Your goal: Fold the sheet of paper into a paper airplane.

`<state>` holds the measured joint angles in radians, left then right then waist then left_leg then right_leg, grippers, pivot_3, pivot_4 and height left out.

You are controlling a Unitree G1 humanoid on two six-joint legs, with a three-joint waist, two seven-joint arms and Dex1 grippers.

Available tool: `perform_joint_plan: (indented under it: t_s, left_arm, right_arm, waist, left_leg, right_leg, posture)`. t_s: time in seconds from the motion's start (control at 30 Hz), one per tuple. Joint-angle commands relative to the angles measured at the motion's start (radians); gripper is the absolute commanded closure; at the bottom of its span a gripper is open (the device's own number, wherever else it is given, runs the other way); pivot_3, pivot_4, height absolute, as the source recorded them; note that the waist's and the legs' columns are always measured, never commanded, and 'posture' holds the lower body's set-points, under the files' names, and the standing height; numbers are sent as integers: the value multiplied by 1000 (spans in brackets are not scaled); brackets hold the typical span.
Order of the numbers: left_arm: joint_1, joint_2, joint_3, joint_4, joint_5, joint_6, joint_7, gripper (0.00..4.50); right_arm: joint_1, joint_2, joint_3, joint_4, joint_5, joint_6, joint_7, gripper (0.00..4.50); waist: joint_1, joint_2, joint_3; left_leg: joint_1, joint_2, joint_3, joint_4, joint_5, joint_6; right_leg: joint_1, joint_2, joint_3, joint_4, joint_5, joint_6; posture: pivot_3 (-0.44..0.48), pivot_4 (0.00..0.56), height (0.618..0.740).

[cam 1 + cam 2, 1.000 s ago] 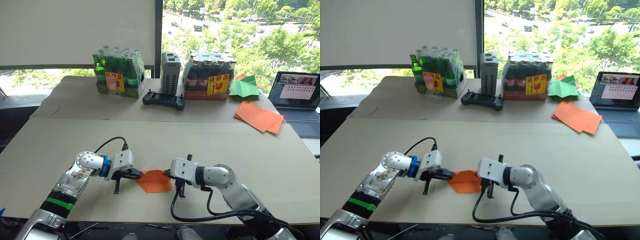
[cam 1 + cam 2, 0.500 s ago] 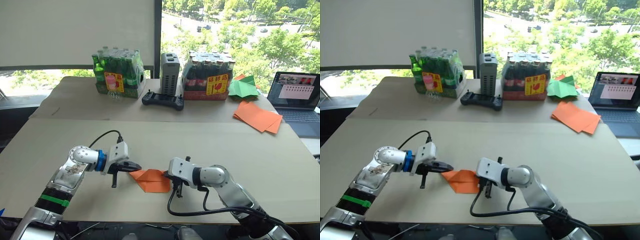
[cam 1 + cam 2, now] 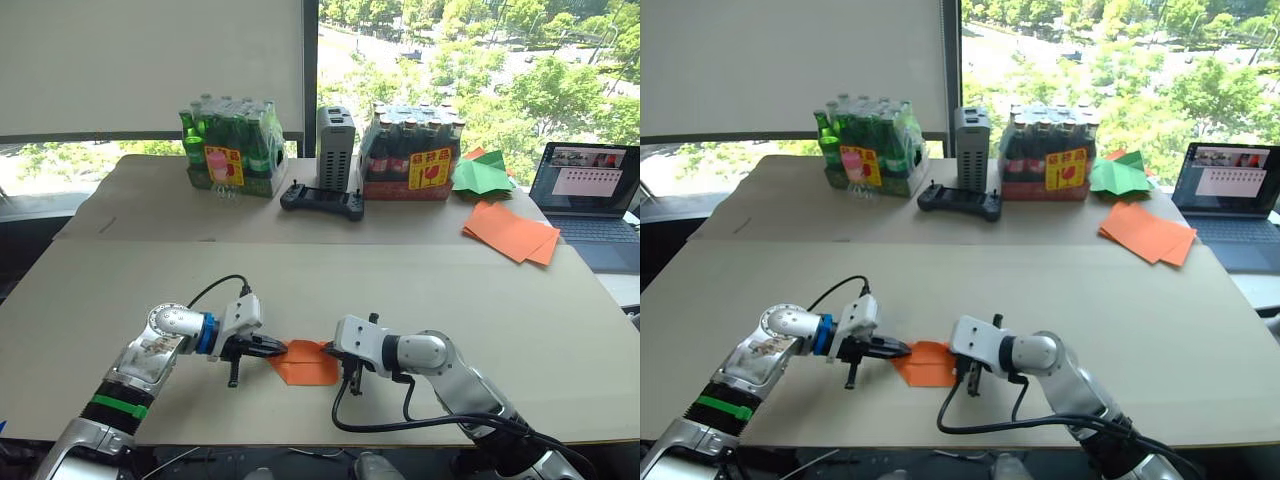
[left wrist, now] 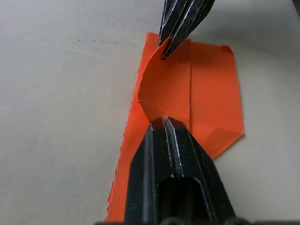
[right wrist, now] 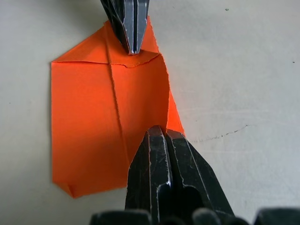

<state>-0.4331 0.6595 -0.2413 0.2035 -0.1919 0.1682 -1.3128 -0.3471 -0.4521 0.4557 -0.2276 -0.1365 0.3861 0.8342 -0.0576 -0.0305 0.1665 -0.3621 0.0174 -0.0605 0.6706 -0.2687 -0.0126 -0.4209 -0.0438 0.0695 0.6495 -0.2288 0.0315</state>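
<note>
The sheet of paper (image 3: 306, 367) lies on the near table between my two arms, bright orange, creased and partly folded, with one corner folded in. My left gripper (image 3: 281, 349) is shut on its left end, where a flap curls up off the table (image 4: 164, 89). My right gripper (image 3: 336, 355) is shut on the opposite edge of that raised flap (image 5: 159, 132). The two sets of fingertips face each other across the sheet, a short way apart. The rest of the sheet (image 5: 84, 122) rests flat. The paper airplane is not made yet.
At the far right lie a pile of flat orange sheets (image 3: 512, 232), a green paper shape (image 3: 483, 175) and an open laptop (image 3: 590, 190). Along the back stand a pack of green bottles (image 3: 228, 150), a grey box (image 3: 336, 135), a black controller (image 3: 322, 200) and a pack of dark bottles (image 3: 415, 150).
Half a second ago the left gripper was already close to the right gripper, about where it is now. Both stay shut on the sheet.
</note>
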Motion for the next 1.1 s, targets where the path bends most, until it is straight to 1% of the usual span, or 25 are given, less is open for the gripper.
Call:
perform_joint_plan:
  t_s: [0.03,0.13,0.2,0.27,0.37,0.5,0.6,0.73,0.77,0.87,1.1]
  left_arm:
    - [-29,-10,-32,65,66,-76,10,4500]
    - [-21,-19,-39,39,59,-66,1,4500]
    - [-11,-19,-47,13,63,-59,1,4500]
    - [-2,-17,-50,-6,67,-54,4,4500]
    - [9,-12,-52,-41,65,-36,7,4500]
    - [22,-6,-59,-82,70,-21,12,4500]
    - [25,-3,-58,-94,71,-10,15,4500]
    - [31,6,-55,-105,72,1,15,4500]
    - [33,10,-55,-105,75,1,14,4500]
    - [37,16,-54,-105,78,0,18,4500]
    - [43,20,-52,-113,77,4,31,4500]
  right_arm:
    - [-2,9,1,4,-10,24,-19,4191]
    - [-11,24,-24,-13,13,46,-30,3255]
    - [-24,43,-69,-38,45,72,-45,2510]
    - [-37,57,-110,-68,76,92,-50,1869]
    - [-50,64,-132,-131,117,92,-36,1869]
    - [-53,43,-78,-180,110,51,-11,1869]
    - [-40,24,-13,-171,80,31,4,2690]
    - [-41,18,37,-118,56,28,4,4129]
    - [-40,15,46,-99,51,17,6,4432]
    - [-35,0,62,-59,34,-10,13,4471]
    - [-22,-8,76,-30,20,-14,13,4471]
  waist:
    - [1,0,0]
    - [1,0,0]
    - [1,0,0]
    - [3,0,0]
    - [4,0,0]
    - [6,0,0]
    - [8,0,0]
    - [8,0,0]
    - [8,0,0]
    - [9,0,0]
    - [8,0,0]
  left_leg:
    - [0,0,0,0,0,0]
    - [1,0,0,0,0,0]
    - [0,0,0,0,0,0]
    - [0,0,0,0,0,0]
    - [-2,0,0,0,0,0]
    - [-2,0,0,0,0,0]
    - [-2,0,0,0,0,0]
    - [-2,0,0,0,0,0]
    - [-2,0,0,0,0,0]
    - [-2,0,0,0,0,0]
    - [-2,0,0,0,0,0]
  right_leg:
    - [0,0,0,0,0,0]
    - [1,0,0,0,0,0]
    - [0,0,0,0,0,0]
    - [0,0,0,0,0,0]
    - [-2,0,0,0,0,0]
    - [-2,0,0,0,0,0]
    - [-1,0,0,-1,0,0]
    - [-2,0,0,-1,0,0]
    - [-2,0,0,-1,0,0]
    - [-2,0,0,-1,0,0]
    - [-1,0,0,-1,0,0]
  posture:
    - [0,150,733]
    - [0,150,733]
    - [0,150,733]
    - [0,150,733]
    - [0,150,733]
    - [0,150,733]
    - [0,150,733]
    - [0,150,733]
    - [0,150,733]
    - [0,150,733]
    - [0,150,733]
